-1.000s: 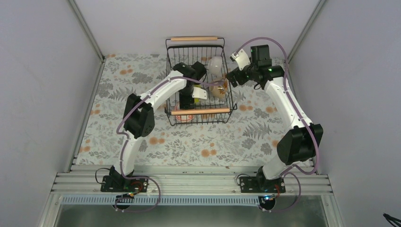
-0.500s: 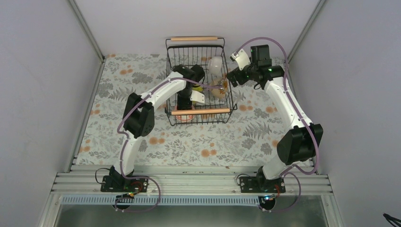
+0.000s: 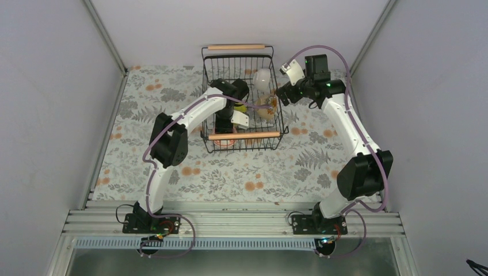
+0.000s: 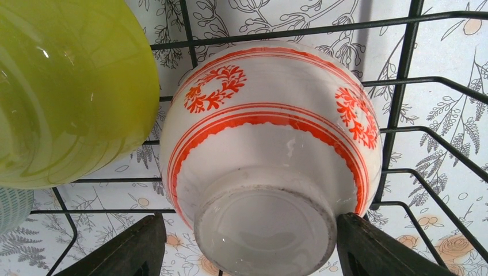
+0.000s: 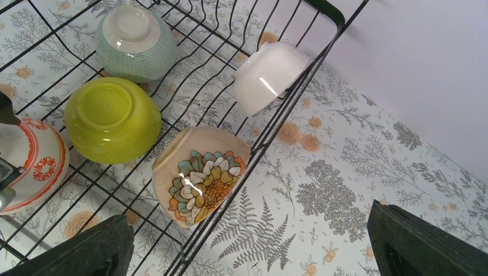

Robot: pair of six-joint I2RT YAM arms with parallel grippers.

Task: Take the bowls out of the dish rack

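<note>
Right now we are at the dish rack (image 3: 237,62), which sits at 12 o'clock on the table (image 3: 190,172). All five bowls are in it, so the job has hardly begun.

Our left gripper (image 4: 251,221) is down inside the rack. Its jaws are spread wide, one on each side of the red-and-white bowl (image 4: 270,132). That bowl is upside down with its little foot facing us. The fingers (image 4: 124,253) do not seem to press on it yet.

Our right gripper (image 5: 247,215) hangs over the rack's 3 o'clock side. Its jaws are wide too, and it holds nothing.

We think the next step is to squeeze and lift. Here is what could go wrong:

- The bowl looks smooth and round. If we pinch only the small foot, it could slip out and fall.
- The lime bowl (image 4: 69,92) sits at 1 o'clock from it, just beside it. We cannot tell if they touch. A crooked lift could bump it.
- Black wires run under the bowl and at its 3 o'clock side. A finger or the rim could catch on one and tug the whole rack.
- The flower bowl (image 5: 198,172) and the white bowl (image 5: 267,75) lean on the rack wall. A shake could tip them over.
- The teal bowl (image 5: 135,40) looks safe at the back.
</note>
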